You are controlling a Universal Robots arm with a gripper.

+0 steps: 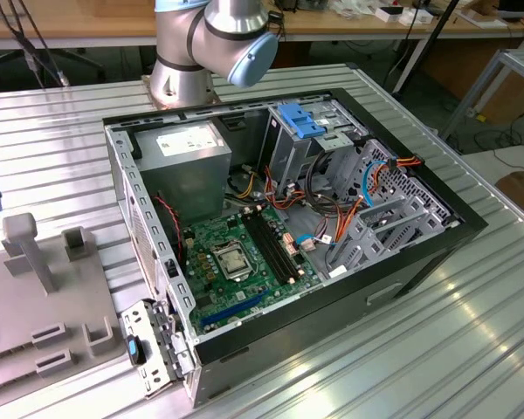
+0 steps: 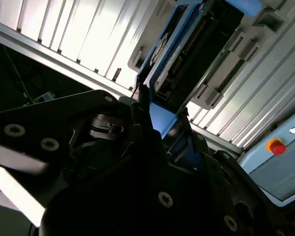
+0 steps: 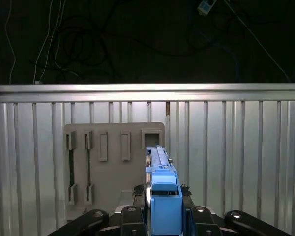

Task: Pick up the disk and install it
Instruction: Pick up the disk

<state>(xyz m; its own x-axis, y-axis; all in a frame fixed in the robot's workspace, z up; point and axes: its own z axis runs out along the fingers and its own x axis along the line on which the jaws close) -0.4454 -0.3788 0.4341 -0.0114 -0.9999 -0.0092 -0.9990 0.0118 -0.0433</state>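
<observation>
- The disk (image 3: 163, 194) sits in the gripper (image 3: 163, 216), whose black fingers (image 3: 199, 215) press on either side of its blue carrier frame; the jaws are closed on it.
- In the first wrist view the disk appears edge-on, as a thin blue and grey strip. Its long axis runs away from the gripper toward the grey fixture plate (image 3: 113, 172).
- In the second wrist view the disk (image 2: 187, 49) reaches out from the gripper (image 2: 162, 128) to the grey blocks of the fixture. Whether its far end touches them cannot be told.
- The fixture plate, with upright posts and slots, lies on the ribbed metal table (image 3: 236, 162), near the table's straight edge. Beyond that edge are a dark floor and loose cables (image 3: 137, 39).
- A pale blue box with a red button (image 2: 276, 146) stands off the table.
- In the exterior view the fixture plate (image 1: 35, 332) lies at the exterior view's left. The open computer case (image 1: 402, 271) lies on its side mid-table, with bare ribbed table (image 1: 402, 367) around it.
- Inside the case is a drive cage (image 1: 310, 122) with blue tabs; the robot arm (image 1: 214, 44) rises behind it.
</observation>
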